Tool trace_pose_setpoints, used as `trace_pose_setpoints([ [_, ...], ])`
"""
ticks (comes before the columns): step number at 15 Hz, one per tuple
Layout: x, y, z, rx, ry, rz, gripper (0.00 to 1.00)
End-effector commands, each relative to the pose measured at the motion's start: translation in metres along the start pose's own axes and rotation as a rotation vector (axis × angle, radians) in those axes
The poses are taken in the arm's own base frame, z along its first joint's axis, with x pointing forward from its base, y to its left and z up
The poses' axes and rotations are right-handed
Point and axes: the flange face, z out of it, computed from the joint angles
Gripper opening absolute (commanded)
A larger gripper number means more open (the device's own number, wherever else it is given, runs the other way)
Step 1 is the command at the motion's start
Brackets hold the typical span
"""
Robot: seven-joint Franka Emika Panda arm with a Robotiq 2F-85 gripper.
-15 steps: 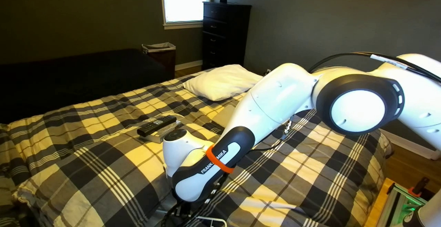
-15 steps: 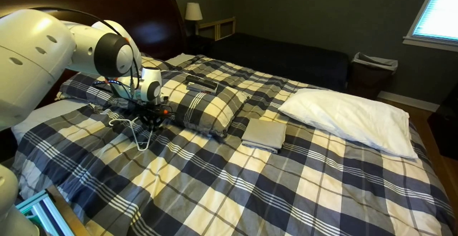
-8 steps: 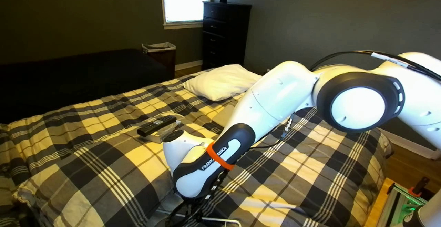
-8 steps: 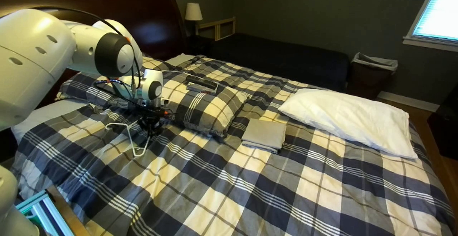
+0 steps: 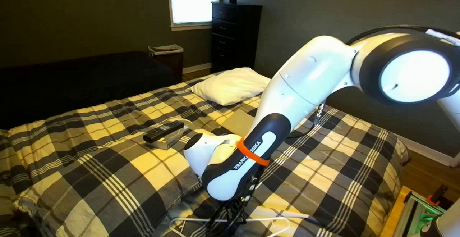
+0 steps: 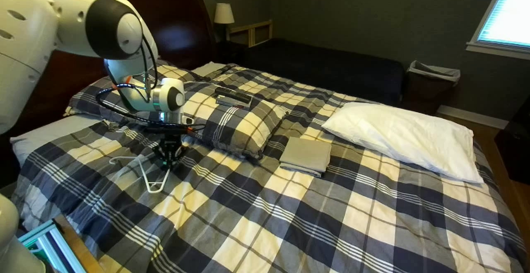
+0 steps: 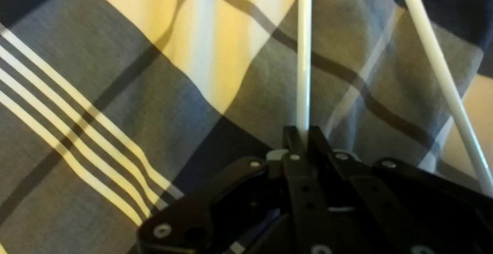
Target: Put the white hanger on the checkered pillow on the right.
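We see the white, black-jointed arm (image 5: 305, 78) bent downward, its black gripper (image 7: 303, 136) clenched on the thin white triangular hanger (image 7: 304, 53), beside a cream-and-dark checkered pillow (image 6: 248, 124); only the wrist view clearly shows the fingertips (image 7: 290, 138).

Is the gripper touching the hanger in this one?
Touching. In the wrist view, the gripper has the hanger pinched between its jaws, with no gap visible.

White hanger (image 5: 264, 219), cropped
Cut at bottom in an exterior view, at top and right in the wrist view; the pincer (image 7: 303, 135) hides part of it.
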Motion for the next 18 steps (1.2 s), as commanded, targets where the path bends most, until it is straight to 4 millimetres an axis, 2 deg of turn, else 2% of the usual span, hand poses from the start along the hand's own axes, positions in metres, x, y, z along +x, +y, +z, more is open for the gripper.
trace_pose_setpoints([
  [1, -0.065, -0.024, -0.019, -0.168, -0.063, -0.053, 0.02],
  [4, -0.103, -0.044, -0.037, -0.309, -0.025, -0.119, 0.02],
  [7, -0.135, -0.055, -0.055, -0.423, 0.073, -0.15, 0.02],
  [10, -0.162, -0.053, -0.075, -0.38, 0.256, -0.104, 0.02],
  [14, -0.182, -0.033, -0.102, -0.295, 0.473, -0.035, 0.02],
  [15, -0.181, -0.028, -0.107, -0.275, 0.533, -0.021, 0.02],
  [16, -0.169, -0.032, -0.104, -0.303, 0.457, -0.04, 0.02],
  [17, -0.172, -0.028, -0.107, -0.302, 0.475, -0.037, 0.09],
  [18, -0.172, -0.027, -0.107, -0.303, 0.474, -0.036, 0.09],
])
